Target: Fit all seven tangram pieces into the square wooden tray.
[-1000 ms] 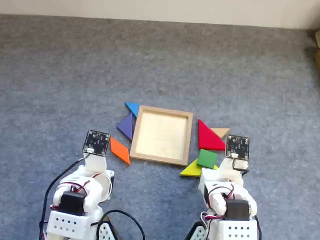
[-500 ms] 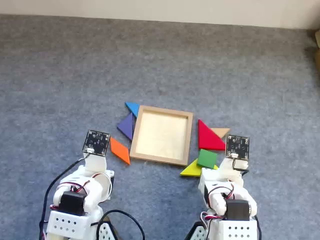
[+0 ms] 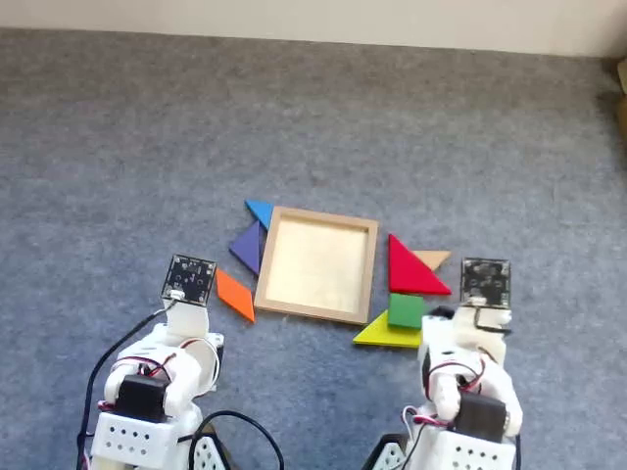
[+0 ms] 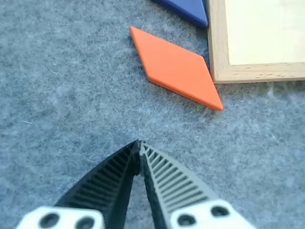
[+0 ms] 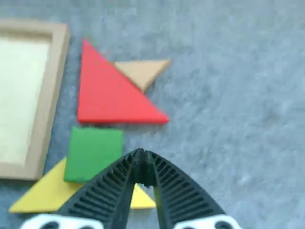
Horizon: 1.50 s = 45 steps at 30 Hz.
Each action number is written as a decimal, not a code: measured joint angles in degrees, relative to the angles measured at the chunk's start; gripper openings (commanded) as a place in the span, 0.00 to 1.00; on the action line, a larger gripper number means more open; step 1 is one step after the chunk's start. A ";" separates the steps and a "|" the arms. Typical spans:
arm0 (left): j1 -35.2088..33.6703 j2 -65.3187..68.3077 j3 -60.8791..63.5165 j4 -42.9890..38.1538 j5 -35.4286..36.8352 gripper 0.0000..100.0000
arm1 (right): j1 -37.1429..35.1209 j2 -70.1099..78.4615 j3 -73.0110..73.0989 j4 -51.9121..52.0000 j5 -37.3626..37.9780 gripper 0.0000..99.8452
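Grey felt covers the bench (image 3: pixel 118 147). The tray (image 3: pixel 263 269) holds 0 of 7 pieces (image 3: pixel 413 266): 3 lie beside 1 edge, 4 beside the opposite edge. All 7 placements remain. The left gripper (image 4: pixel 139 144) and right gripper (image 5: pixel 141 153) are closed, holding nothing.

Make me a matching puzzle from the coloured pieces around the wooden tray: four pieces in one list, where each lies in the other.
Pieces:
1. orange piece
2. red triangle
3. green square
4. light blue triangle

Places:
A. overlapping the yellow triangle
B. at the far left corner of the tray
C. beside the tray's right side
D. by the tray's near left corner

Pairs: 1-D, 2-C, 3-A, 4-B
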 measured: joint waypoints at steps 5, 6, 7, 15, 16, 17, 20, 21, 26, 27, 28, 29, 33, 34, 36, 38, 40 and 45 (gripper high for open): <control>0.00 0.00 0.00 0.00 0.00 0.01 | 0.35 -0.09 -10.02 0.00 -1.58 0.01; 0.00 0.00 0.00 0.00 0.00 0.01 | 0.35 -0.35 -11.78 0.00 -1.67 0.01; 0.00 0.00 0.00 0.00 0.00 0.01 | 0.35 -0.53 -13.27 0.00 -1.67 0.01; 0.00 0.00 0.00 0.00 0.00 0.01 | 0.35 12.31 -25.76 0.00 -1.67 0.01; 0.00 0.00 0.00 0.00 0.00 0.01 | 0.35 15.56 -27.43 0.00 -1.67 0.01; 0.00 0.00 0.00 0.00 0.00 0.01 | 0.35 18.73 -29.10 0.00 -1.67 0.01; 0.00 0.00 0.00 0.00 0.00 0.01 | 0.35 28.66 -33.23 0.00 -1.67 0.01; 0.00 0.00 0.00 0.00 0.00 0.01 | 0.35 31.91 -34.20 -0.18 -1.32 0.01; 0.00 0.00 0.00 0.00 0.00 0.01 | 0.35 45.45 -38.24 -0.18 4.57 0.01; 0.00 0.00 0.00 0.00 0.00 0.01 | 0.35 47.74 -38.95 -0.18 4.84 0.01; 0.00 0.00 0.00 0.00 0.00 0.01 | 0.44 49.93 -39.65 -0.18 5.01 0.01; 0.00 0.00 0.00 0.00 0.00 0.01 | 0.44 51.78 -40.18 -0.18 5.10 0.01; 0.00 0.00 0.00 0.00 0.00 0.01 | 0.44 58.02 -41.93 -0.18 6.15 0.02; 0.00 0.00 0.00 0.00 0.00 0.01 | 0.44 59.25 -42.29 -0.18 7.56 0.02; 0.00 0.00 0.00 0.00 0.00 0.01 | 0.35 61.54 -42.99 -0.18 9.76 0.02; 0.00 0.00 0.00 0.00 0.00 0.01 | -1.05 63.56 -43.34 -0.18 10.64 0.02; 0.00 0.00 0.00 0.00 0.00 0.01 | -3.34 65.41 -43.34 -0.18 11.08 0.07; 0.00 0.00 0.00 0.00 0.00 0.01 | -8.44 70.33 -43.34 -0.18 13.19 0.26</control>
